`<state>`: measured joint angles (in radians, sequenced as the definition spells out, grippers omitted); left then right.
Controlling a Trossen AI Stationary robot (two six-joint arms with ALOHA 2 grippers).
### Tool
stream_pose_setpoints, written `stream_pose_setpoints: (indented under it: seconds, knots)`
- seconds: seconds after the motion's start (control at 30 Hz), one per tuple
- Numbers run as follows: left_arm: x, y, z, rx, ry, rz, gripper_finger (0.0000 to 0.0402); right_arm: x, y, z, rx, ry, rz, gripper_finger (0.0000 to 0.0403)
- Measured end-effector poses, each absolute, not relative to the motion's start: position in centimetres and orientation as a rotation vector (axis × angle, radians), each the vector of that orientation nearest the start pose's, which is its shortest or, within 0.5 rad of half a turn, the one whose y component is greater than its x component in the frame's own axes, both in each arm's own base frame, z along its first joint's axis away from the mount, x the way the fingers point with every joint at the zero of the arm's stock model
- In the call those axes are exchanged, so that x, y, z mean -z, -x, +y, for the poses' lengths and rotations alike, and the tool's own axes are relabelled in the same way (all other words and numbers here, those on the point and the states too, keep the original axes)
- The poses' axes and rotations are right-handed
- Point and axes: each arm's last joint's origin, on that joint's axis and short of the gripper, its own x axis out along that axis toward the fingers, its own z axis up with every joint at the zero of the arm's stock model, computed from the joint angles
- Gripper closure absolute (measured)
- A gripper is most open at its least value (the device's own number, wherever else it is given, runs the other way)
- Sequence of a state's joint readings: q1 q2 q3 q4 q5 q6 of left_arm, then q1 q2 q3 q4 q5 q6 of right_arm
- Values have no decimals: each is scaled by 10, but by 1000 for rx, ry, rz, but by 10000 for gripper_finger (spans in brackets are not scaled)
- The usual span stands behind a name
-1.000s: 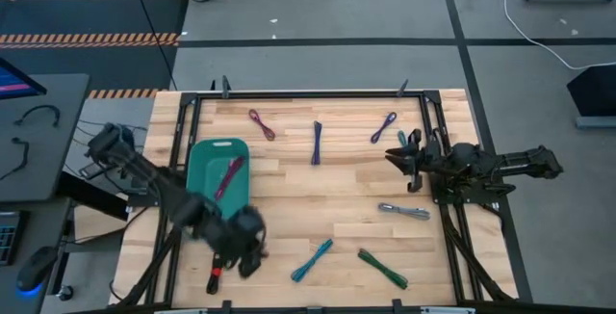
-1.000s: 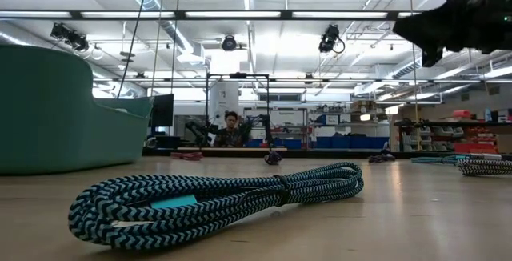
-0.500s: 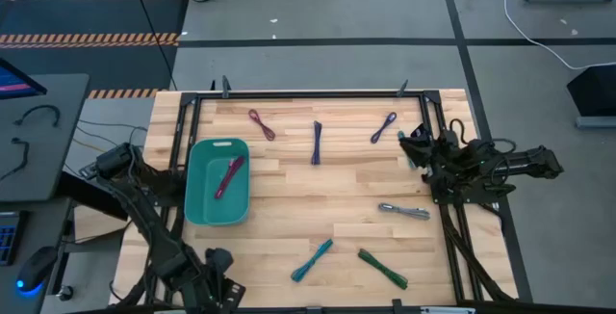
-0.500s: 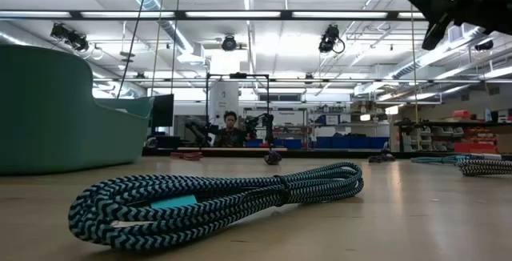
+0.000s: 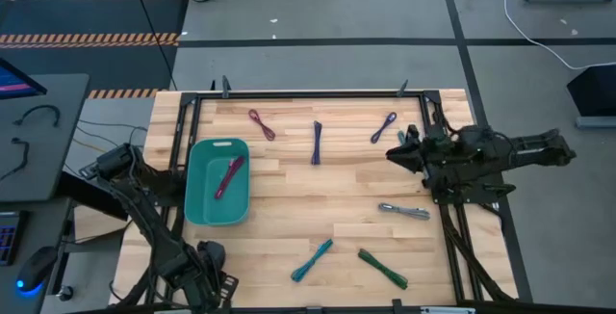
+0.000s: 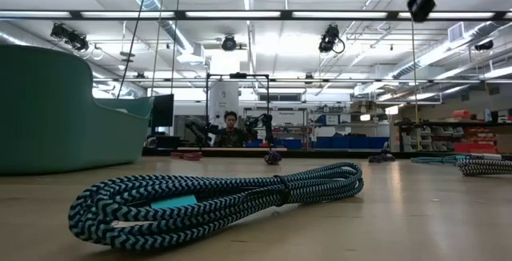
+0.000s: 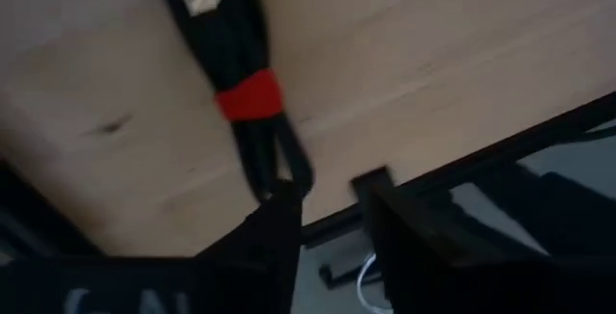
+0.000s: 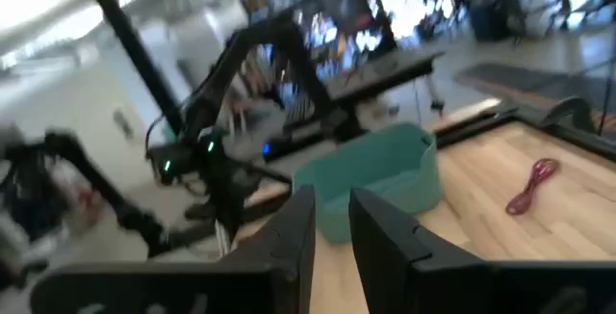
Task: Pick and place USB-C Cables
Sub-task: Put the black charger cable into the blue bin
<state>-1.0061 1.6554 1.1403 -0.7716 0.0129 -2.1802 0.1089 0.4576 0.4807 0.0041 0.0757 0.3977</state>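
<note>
Red-black cable [image 7: 241,83] only at left wrist

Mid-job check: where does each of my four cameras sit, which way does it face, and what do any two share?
High: overhead, straight down; both arms, teal tray, left tool, right tool.
Low: table height, level; teal cable, tray wall.
Left wrist: faces red-black cable at table's edge; own fingers.
Right wrist: across table to tray, purple cable; own fingers.
Shared: tray in high, low, right wrist.
</note>
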Motion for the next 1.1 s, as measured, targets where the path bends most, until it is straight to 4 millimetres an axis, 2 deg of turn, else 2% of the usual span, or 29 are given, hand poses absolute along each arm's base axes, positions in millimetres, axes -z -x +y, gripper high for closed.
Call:
stream_pose_setpoints:
  seconds: [0.17, 0.37, 0.53, 0.7, 0.87, 1.03, 1.1]
  knots:
    - [-188, -161, -257, -719, 1118, 1445, 223, -311, -158, 19, -100, -392, 123, 336]
    - [-173, -156, -248, -766, 1078, 1396, 181, -313, -200, 26, -143, -410, 262, 336]
    - [-162, -156, -242, -757, 1070, 1313, 176, -313, -222, 28, -137, -408, 308, 336]
    - [-144, -151, -233, -755, 1069, 1288, 218, -322, -234, 35, -181, -396, 325, 336]
    - [-138, -152, -232, -670, 1061, 1246, 295, -323, -244, 44, -159, -347, 411, 336]
    - [-147, -156, -238, -553, 980, 1254, 350, -329, -252, 50, -126, -326, 443, 337]
    - [-162, -160, -244, -470, 979, 1250, 350, -337, -254, 53, -144, -328, 420, 337]
